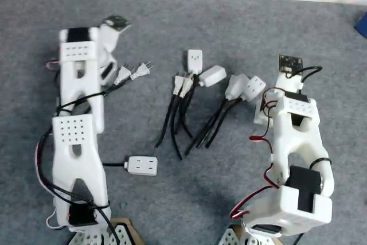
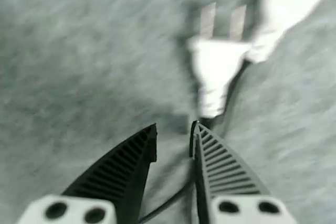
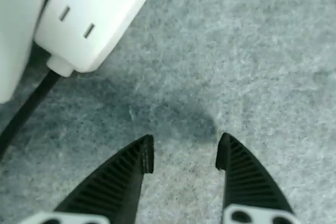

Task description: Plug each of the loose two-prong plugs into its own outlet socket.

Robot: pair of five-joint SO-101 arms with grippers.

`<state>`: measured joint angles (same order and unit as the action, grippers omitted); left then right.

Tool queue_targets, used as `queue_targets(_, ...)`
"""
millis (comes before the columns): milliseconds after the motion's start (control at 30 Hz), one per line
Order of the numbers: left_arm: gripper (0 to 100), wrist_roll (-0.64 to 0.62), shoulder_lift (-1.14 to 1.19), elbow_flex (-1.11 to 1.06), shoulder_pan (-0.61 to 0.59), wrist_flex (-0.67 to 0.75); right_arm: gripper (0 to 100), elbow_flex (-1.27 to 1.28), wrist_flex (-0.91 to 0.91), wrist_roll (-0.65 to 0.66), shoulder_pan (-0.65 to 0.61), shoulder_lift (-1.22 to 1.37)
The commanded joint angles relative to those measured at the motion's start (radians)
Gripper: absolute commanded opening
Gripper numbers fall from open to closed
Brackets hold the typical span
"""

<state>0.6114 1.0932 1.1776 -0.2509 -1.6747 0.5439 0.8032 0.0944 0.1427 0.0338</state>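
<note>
White plastic, the loose two-prong plug (image 2: 215, 72) was found on the grey carpet (image 2: 79, 51) just ahead of the left gripper (image 2: 173, 140), its long axis in line with the parted, empty fingers (image 2: 220, 166), prongs pointing away; the right gripper (image 3: 185, 153), likewise spread and empty, was seen well apart.

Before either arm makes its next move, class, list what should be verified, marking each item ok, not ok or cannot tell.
1. Left gripper open with nothing between its fingers: ok.
2. Two-prong plug lying just ahead of the left gripper, prongs bare and pointing away from it: ok.
3. Plug already between the left fingers, ready to be gripped: not ok, it lies beyond the tips.
4. Right gripper open and empty: ok.
5. Outlet socket near the right gripper, slots facing up and unblocked: ok.
6. Socket between the right fingers: not ok, it sits off to one side.
</note>
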Motion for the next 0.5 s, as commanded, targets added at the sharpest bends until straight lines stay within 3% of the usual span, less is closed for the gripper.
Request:
queue_targets(0,12,0.018,-0.012,0.111,-0.031,-0.002,20.6,0.002,-0.041,0.014,-0.021,-0.01)
queue_targets(333,16,-0.038,-0.008,0.191,0.185,0.005,20.6,0.002,-0.044,0.014,-0.021,-0.01)
queue_targets(467,17,-0.081,-0.005,0.188,0.202,0.066,20.6,0.002,-0.044,0.014,-0.021,-0.01)
